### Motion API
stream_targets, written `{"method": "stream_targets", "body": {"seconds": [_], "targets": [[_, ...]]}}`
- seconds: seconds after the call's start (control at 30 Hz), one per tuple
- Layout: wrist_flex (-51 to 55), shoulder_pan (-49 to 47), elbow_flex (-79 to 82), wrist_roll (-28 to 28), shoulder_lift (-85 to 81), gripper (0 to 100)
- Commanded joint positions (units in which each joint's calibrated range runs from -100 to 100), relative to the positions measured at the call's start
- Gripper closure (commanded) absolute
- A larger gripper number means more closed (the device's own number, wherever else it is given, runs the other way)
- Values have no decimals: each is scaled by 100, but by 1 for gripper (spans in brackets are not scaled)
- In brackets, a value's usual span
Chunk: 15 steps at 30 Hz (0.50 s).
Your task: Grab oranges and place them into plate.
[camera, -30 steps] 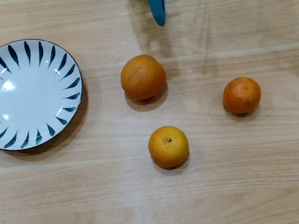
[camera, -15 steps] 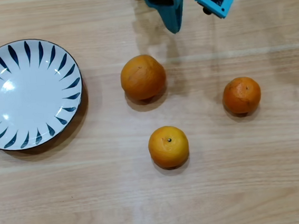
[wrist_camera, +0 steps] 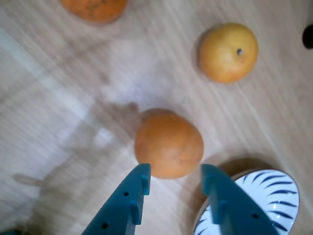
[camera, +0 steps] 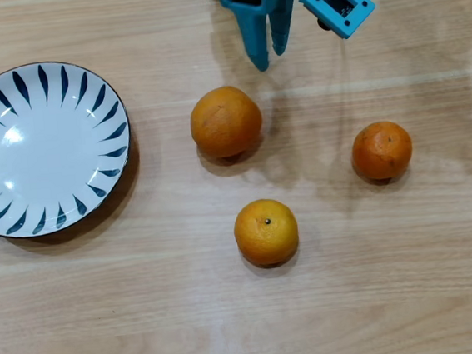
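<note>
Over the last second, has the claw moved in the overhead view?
Yes. The claw has come down the frame from the top edge toward the largest orange, which has not shifted, and its fingers have parted.

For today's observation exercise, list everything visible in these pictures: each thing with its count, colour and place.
Oranges: three, orange, on the table. The largest lies near the middle of the overhead view, a darker one to its right, a yellowish one with a stem dot below.
Plate: one, white with dark blue strokes round the rim, empty, at the left of the overhead view.
Table: one, light wood grain, under everything.
Hand: one, blue, open, at the top edge of the overhead view, above the largest orange and holding nothing.
</note>
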Motion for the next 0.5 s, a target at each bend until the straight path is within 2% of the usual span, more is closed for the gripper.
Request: {"method": "stream_targets", "body": {"seconds": [0.0,0.13,0.3,0.47], "targets": [[38,164,5,-226,-11,70],[30,269,476,-633,6,55],[21,252,802,-952,369,55],[-39,75,811,-979,927,54]]}}
